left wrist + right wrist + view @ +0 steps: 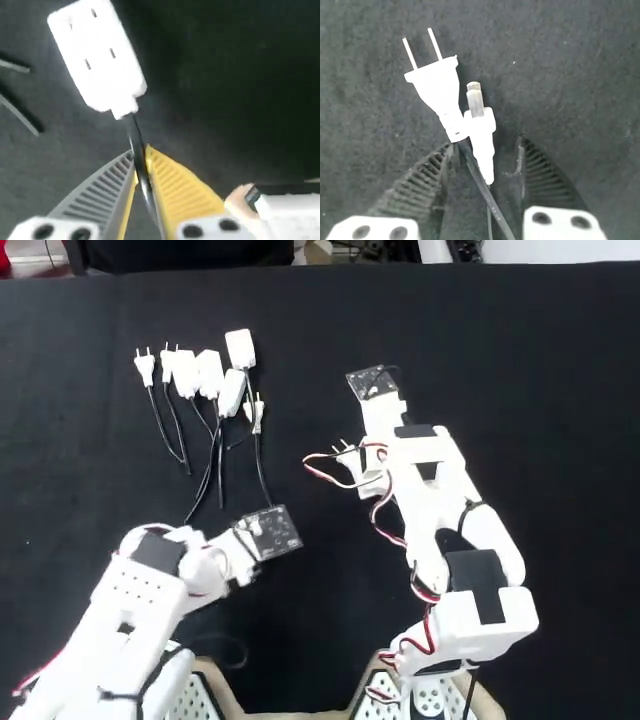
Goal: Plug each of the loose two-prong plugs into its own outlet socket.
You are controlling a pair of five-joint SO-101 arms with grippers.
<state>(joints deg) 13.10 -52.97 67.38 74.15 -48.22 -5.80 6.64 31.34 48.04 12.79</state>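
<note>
My left gripper is shut on a thin black cable. The cable leads to a white outlet socket with slot pairs on its face, just beyond the fingertips. My right gripper is open over the black cloth. Between its fingers lie a white two-prong plug and a second white plug seen edge-on, their black cable running back between the jaws. In the high view that plug's prongs show beside the right arm. The left arm is at the front left.
At the back left of the black table lies a cluster of several white plugs and sockets, their black cables trailing toward the left arm. Red and white servo wires loop out beside the right arm. Bare cloth stretches to the right.
</note>
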